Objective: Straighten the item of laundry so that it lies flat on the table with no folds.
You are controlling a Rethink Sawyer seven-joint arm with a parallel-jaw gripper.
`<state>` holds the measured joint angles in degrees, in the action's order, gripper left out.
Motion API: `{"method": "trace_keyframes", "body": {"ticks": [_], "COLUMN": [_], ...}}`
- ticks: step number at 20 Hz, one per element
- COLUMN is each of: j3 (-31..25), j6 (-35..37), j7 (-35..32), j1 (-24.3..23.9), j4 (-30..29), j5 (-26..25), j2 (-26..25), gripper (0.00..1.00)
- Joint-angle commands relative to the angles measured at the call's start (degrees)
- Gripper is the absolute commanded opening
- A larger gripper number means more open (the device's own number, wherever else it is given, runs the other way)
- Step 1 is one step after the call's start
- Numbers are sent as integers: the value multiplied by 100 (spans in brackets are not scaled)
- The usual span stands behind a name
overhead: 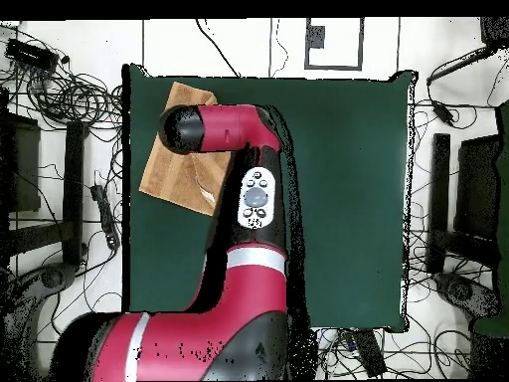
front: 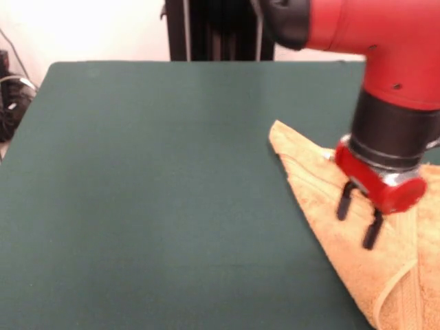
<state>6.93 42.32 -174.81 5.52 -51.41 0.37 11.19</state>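
The golden-orange towel lies on the dark green table at the right side, one corner pointing to the far left. It runs out of the picture at the right and bottom, and a folded edge with a band stripe shows at the lower right. My gripper hangs just above the towel's middle, its two black fingers apart with nothing between them. In the overhead view the towel lies at the table's upper left corner, partly under the arm's head, which hides the gripper.
The black pedestal column stands behind the table's far edge. Cables lie off the table's left side. In the overhead view, cables and stands surround the table. The towel lies near the table's edge.
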Motion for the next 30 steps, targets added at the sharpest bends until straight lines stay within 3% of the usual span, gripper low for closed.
{"method": "trace_keyframes", "body": {"ticks": [1, 3, 5, 8, 12, 14, 16, 25, 30], "j3": [-672, -656, -725, -1008, -1666, -2034, -2159, -2733, -2670], "j6": [202, 291, 296, 82, -508, -835, -802, -725, -835], "j7": [-54, -98, 305, 1370, 2749, 3006, 3208, 4332, 4116], "j1": [505, 598, 637, 562, 240, -39, -221, -758, -837], "j4": [270, 224, 81, -115, -804, -1379, -1575, -1675, -2088], "j5": [227, 277, 194, -97, -483, -560, -714, -1475, -1729], "j2": [39, 141, 314, 485, 797, 956, 991, 1020, 1204], "gripper": [100, 100, 100, 100, 100, 100, 100, 100, 100]}}
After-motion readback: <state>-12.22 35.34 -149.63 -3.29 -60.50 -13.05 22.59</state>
